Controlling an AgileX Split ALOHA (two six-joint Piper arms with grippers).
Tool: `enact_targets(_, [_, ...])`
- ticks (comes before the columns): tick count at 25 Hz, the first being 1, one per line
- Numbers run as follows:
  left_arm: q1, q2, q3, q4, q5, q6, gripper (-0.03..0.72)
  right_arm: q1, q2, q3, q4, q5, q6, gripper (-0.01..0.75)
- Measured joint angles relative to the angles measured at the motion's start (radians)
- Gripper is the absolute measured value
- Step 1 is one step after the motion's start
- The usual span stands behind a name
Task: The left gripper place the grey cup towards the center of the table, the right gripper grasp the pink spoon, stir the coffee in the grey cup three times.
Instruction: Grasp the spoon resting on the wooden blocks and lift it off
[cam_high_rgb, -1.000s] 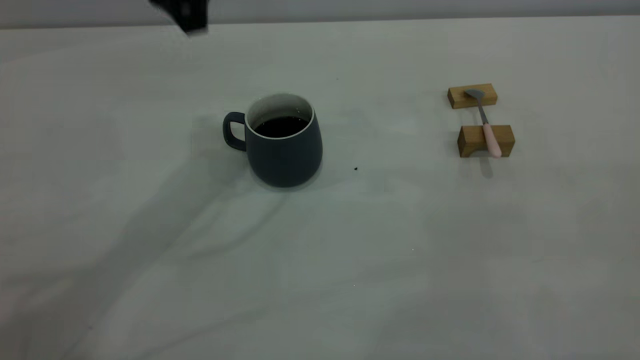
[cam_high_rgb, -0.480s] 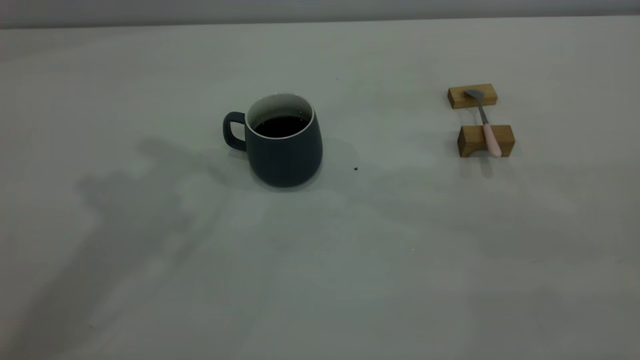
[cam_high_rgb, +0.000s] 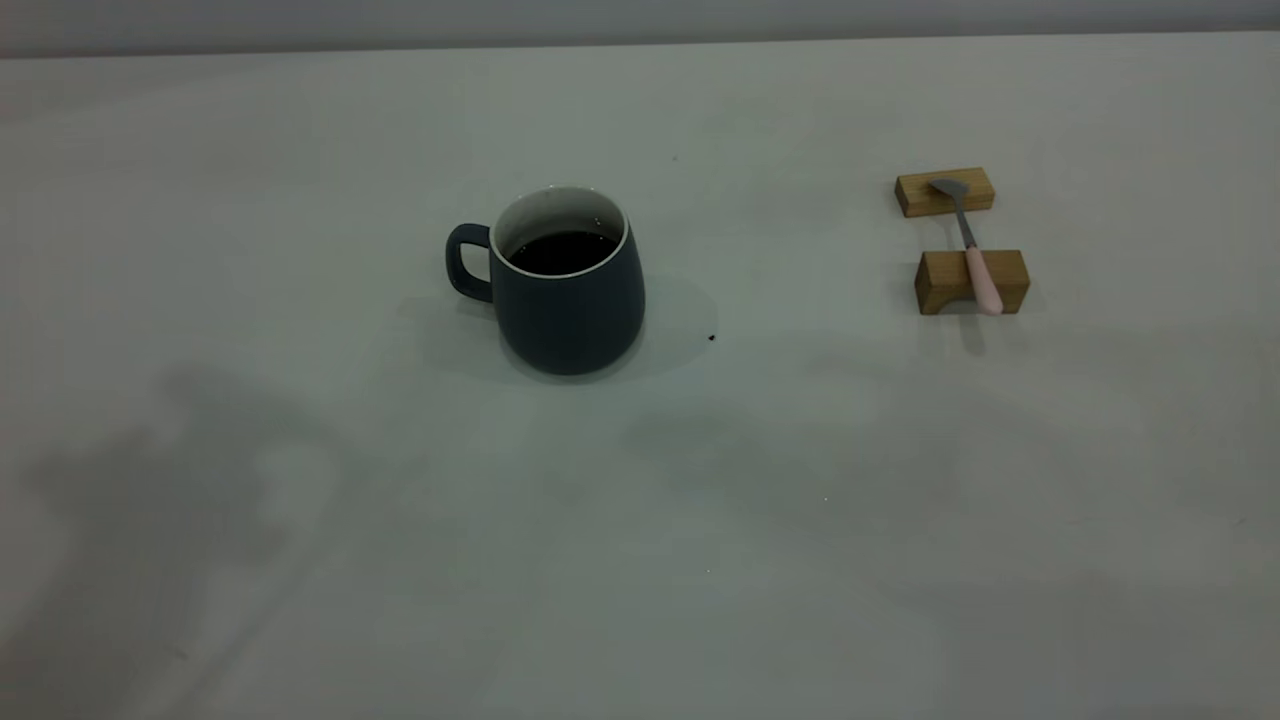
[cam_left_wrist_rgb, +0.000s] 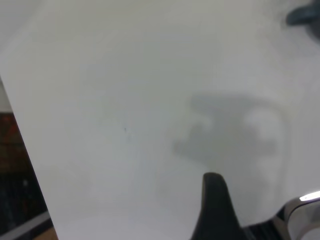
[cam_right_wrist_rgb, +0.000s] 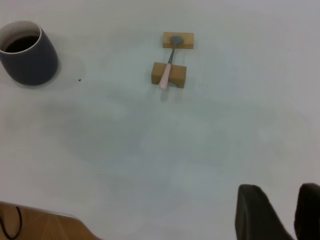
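Both pincers high, pink spoon (cam_right_wrist_rgb: 165, 79) well apart

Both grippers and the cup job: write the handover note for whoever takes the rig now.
Left gripper: open, empty, above bare table, away from the grey cup.
Right gripper: open, empty, above the table, far from the pink spoon.
Grey cup: upright near the table's center, coffee inside.
Pink spoon: lying across two wooden blocks, untouched.
Done: cup placed.
Left: grasp the spoon with the right gripper and stir three times.
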Motion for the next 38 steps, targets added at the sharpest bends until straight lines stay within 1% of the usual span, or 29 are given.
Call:
enact_targets(6, [0.004,-0.232,0.187,-0.006,0.001,-0.071,0.586,0.0,0.0,0.0,0.0,0.0,0.0,0.237])
enact_targets(8, [0.03,-0.292,0.242,-0.031,0.001,-0.074,0.586,0.0,0.0,0.0,0.0,0.0,0.0,0.237])
enact_targets(11, [0.128,-0.396,0.325,-0.074,0.001,-0.075,0.586,0.0,0.0,0.0,0.0,0.0,0.0,0.237])
enact_targets(14, [0.259,-0.513,0.405,-0.1,-0.005,-0.052,0.586,0.0,0.0,0.0,0.0,0.0,0.0,0.237])
enact_targets(17, [0.353,-0.621,0.476,-0.123,-0.018,-0.005,0.586,0.0,0.0,0.0,0.0,0.0,0.0,0.237])
enact_targets(21, [0.433,-0.752,0.564,-0.175,-0.048,0.011,0.586,0.0,0.0,0.0,0.0,0.0,0.0,0.237])
enact_targets(24, [0.476,-0.851,0.619,-0.197,-0.065,0.013,0.586,0.0,0.0,0.0,0.0,0.0,0.0,0.237])
enact_targets(27, [0.492,-0.934,0.672,-0.219,-0.067,0.014,0.586,0.0,0.0,0.0,0.0,0.0,0.0,0.237])
enact_targets(32, [0.492,-1.037,0.742,-0.254,-0.074,0.014,0.586,0.0,0.0,0.0,0.0,0.0,0.0,0.237])
enact_targets(38, [0.492,-1.121,0.761,-0.261,-0.061,0.028,0.586,0.0,0.0,0.0,0.0,0.0,0.0,0.237])
